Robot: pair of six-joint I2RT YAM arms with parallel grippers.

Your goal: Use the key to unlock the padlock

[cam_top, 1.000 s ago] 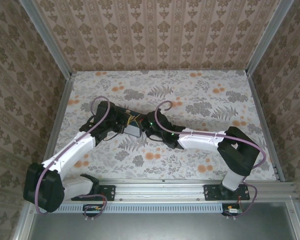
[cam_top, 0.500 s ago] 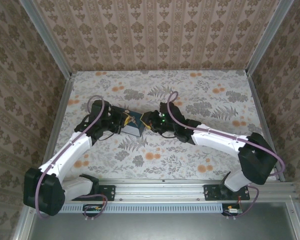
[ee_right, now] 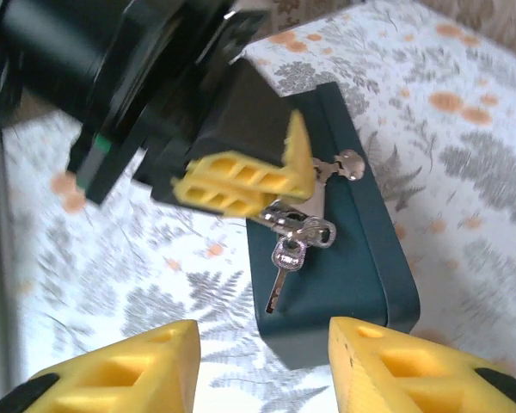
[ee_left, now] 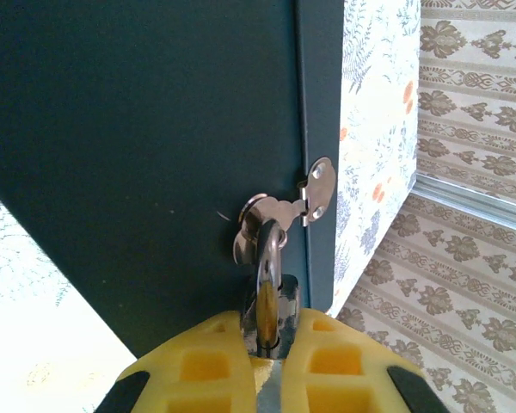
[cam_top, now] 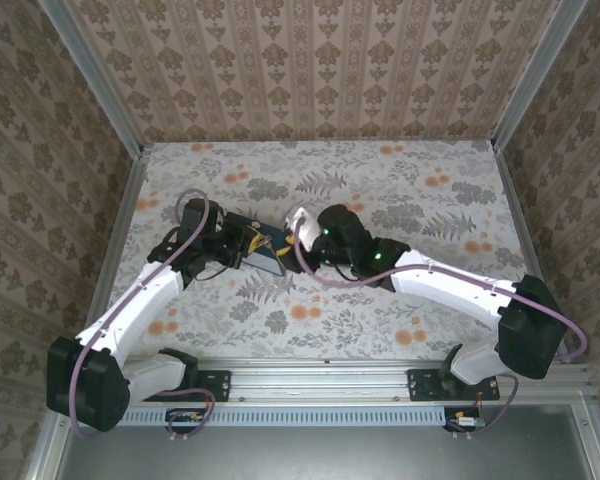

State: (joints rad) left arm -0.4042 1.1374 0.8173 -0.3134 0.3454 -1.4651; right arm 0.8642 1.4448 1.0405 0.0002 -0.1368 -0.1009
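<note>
Clamped tight by the left gripper (ee_left: 272, 353), between its yellow pads (ee_left: 202, 366): the padlock (ee_left: 269, 303), silvery shackle threaded through the hasp (ee_left: 316, 188) on the front of the dark blue tin (ee_left: 146, 146). Spread apart just short of that lock and closed on nothing: the right gripper (ee_right: 262, 361), with yellow fingers (ee_right: 120, 372) low on either side of the tin's near corner. Hanging just below the padlock, by a small ring (ee_right: 318, 231): the key (ee_right: 282, 268), blade down against the tin's blue face and clear of the right fingers. Impossible to tell whether anything sits in the keyhole. Under the tin, set askew near the middle: the floral table (cam_top: 400, 180). Seen from above, both arms angled inward to meet at the tin, left from the left side, right from the right. Around the table: patterned wallpaper walls (cam_top: 310, 70), with pale metal posts at the corners.
</note>
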